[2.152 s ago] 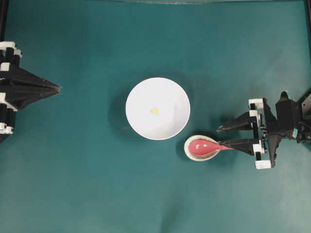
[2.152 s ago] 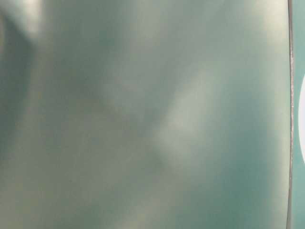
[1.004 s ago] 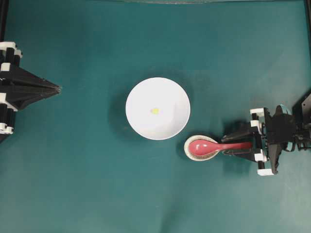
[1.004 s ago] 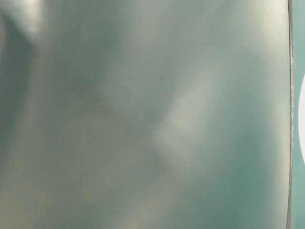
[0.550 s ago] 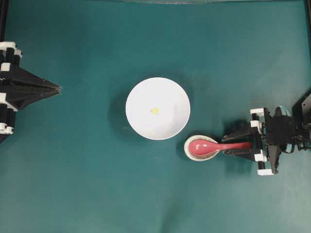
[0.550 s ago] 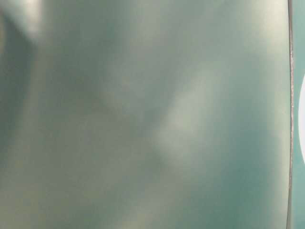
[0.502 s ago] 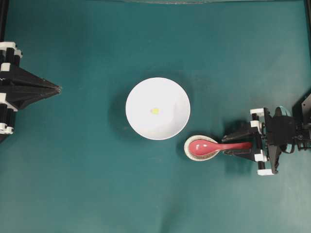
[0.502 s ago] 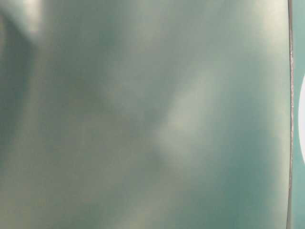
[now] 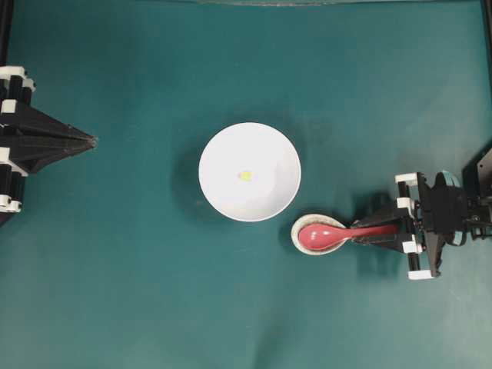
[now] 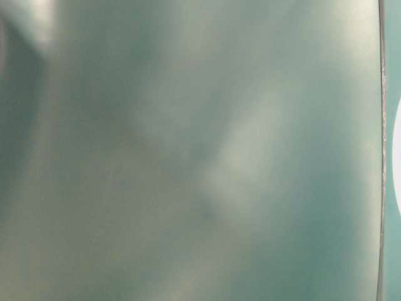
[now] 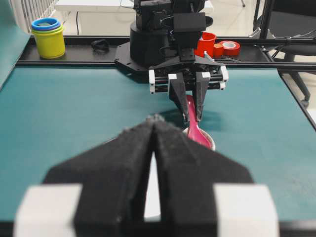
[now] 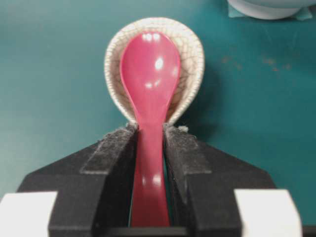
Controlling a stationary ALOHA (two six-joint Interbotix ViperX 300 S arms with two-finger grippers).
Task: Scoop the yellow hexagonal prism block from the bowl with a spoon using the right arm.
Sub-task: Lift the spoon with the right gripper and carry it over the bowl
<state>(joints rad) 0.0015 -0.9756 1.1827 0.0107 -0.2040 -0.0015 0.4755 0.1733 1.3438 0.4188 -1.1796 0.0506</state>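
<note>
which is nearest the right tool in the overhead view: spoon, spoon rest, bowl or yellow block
1. spoon, its handle between the fingers of the right tool
2. spoon rest, just left, under the scoop
3. bowl, up and left
4. yellow block, at the bowl's middle

No text, label, brand, number or sign can be read in any view.
</note>
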